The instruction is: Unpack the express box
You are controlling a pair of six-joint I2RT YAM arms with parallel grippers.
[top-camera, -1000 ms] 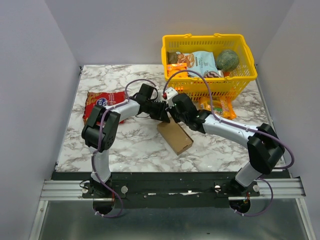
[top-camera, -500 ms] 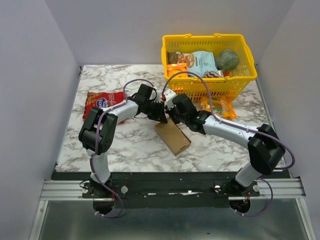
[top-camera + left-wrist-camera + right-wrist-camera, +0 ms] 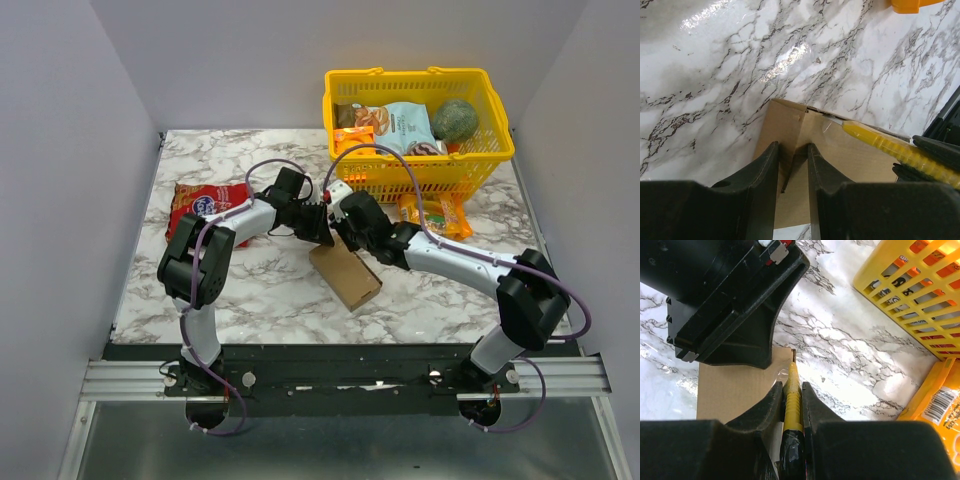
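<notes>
The express box (image 3: 348, 275) lies mid-table, nearer the front edge. The right gripper (image 3: 791, 386) clamps a yellow cutter (image 3: 792, 371), tip at its far edge. The left gripper (image 3: 792, 147), fingers barely apart, sits on it; whether it grips, I cannot tell.

I can read no whole word or number anywhere. From my right wrist, the orange packet (image 3: 940, 405) just beside the yellow basket (image 3: 892, 307) carries a barcode and lines of small print, too blurred to read. Black letter shapes show through the basket's slots, broken up by the mesh. From above, the red snack bag (image 3: 205, 203), well left of the basket, bears a round blue logo whose lettering is too small to tell.
</notes>
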